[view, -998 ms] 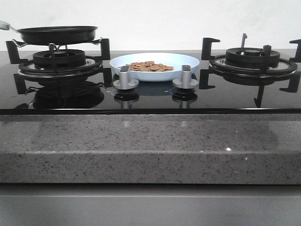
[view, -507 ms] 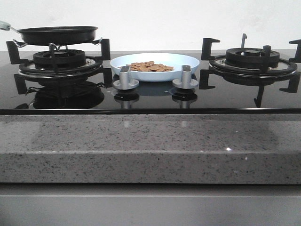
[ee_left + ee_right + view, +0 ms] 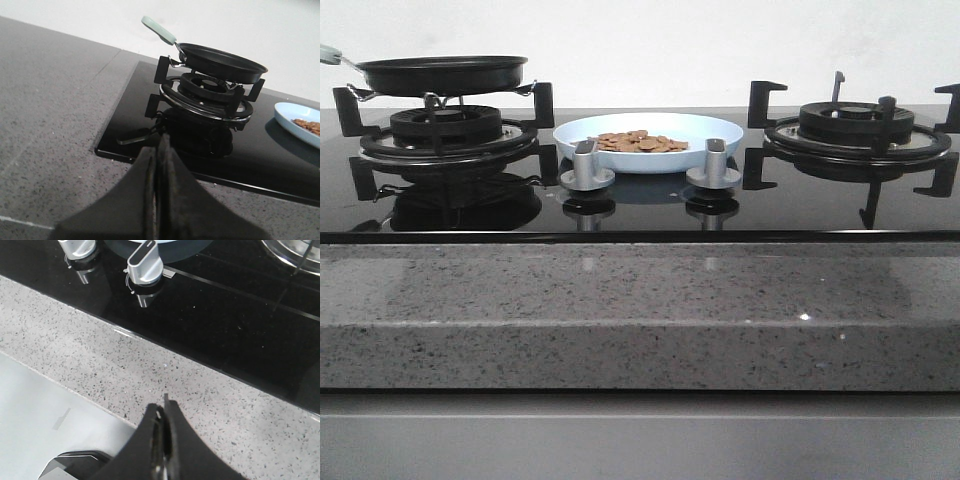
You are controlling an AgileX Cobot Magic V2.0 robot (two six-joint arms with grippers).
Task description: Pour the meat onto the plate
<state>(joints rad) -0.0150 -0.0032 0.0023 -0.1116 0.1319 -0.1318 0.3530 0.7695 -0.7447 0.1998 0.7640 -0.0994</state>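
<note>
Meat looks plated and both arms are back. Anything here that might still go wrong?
The plate with the meat sits on glossy cooktop glass right behind the two knobs; a careless reach might bump a knob or slide the plate. The frying pan rests on the left burner grate, handle overhanging, so it might be knocked.

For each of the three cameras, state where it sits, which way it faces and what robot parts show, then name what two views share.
Front: low before the counter, facing the pale-blue round plate of reddish-brown meat pieces; no robot parts.
Left wrist: above the grey counter, facing the black frying pan on its burner; shut left gripper shows.
Right wrist: looking down at the silver knob; shut right gripper shows.
Front and left wrist share pan, plate, meat.
</note>
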